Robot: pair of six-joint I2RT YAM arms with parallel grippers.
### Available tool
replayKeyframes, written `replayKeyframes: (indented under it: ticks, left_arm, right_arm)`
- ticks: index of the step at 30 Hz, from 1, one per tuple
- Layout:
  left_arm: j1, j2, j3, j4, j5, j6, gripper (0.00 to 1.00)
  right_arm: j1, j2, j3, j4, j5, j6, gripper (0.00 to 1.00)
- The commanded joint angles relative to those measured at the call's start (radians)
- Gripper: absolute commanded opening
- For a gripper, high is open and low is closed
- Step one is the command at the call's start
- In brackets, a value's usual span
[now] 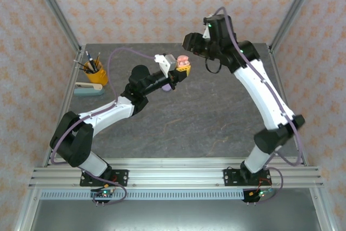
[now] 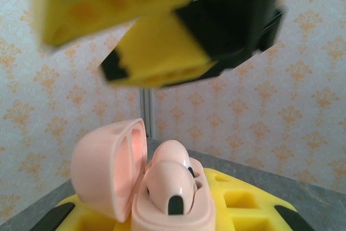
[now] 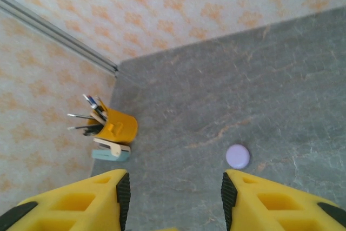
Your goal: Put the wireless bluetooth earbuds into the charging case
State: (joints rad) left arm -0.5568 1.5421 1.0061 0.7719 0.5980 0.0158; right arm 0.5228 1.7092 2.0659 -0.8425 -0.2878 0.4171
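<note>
Top view: left arm reaches from its base up and right to mid-table, elbow low, wrist raised. The left gripper (image 1: 182, 70) is clamped on a salmon-pink round plastic charging case (image 1: 183, 60), which it holds up off the grey stone-look table (image 1: 216, 117). Right arm stands tall from its base and bends left at the top. The right gripper (image 1: 189, 43) hangs just above and right of the case, not touching it.

Left wrist view: case pinched between the yellow fingers (image 2: 248, 204), lid (image 2: 108, 171) swung open to the left. Two salmon-pink earbuds (image 2: 167, 185) sit in the case wells side by side. The right gripper's yellow-and-black fingers are blurred overhead, clear of the case.

Right wrist view: camera looks down at the table. The two yellow fingers (image 3: 81, 204) are spread apart with nothing between them. On the table below are a lilac round case (image 3: 237, 156), lid closed, and, well to the left near the wall, a yellow pen cup (image 3: 118, 127) with a teal-and-cream stapler (image 3: 111, 151) beside it.
</note>
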Motion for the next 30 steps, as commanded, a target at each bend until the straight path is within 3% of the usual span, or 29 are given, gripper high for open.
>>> replayKeyframes:
  ticks: [1,5,12,18,24,30]
  left_arm:
    - [-0.009,-0.009,0.002,0.017,0.023,0.002,0.0]
    - [-0.009,-0.003,0.015,-0.004,0.002,0.006,0.0]
    - [-0.003,0.025,0.032,-0.003,-0.048,-0.01,0.0]
    - [0.008,0.058,0.062,-0.027,-0.062,-0.044,0.0]
    - [0.006,0.143,0.156,-0.226,-0.069,-0.148,0.0]
    - [0.009,0.341,0.379,-0.577,-0.025,-0.399,0.0]
  right_arm:
    - [0.0,0.11,0.112,-0.177,-0.055,-0.05,0.47]
    - [0.004,0.138,0.129,-0.233,-0.107,-0.077,0.41]
    - [0.016,-0.089,-0.194,-0.141,-0.089,-0.057,0.38]
    - [0.008,-0.251,-0.394,-0.086,0.051,0.004,0.4]
    - [-0.104,-0.297,-0.558,-0.002,0.095,0.123,0.44]
    - [-0.171,-0.294,-0.708,0.074,0.125,0.162,0.44]
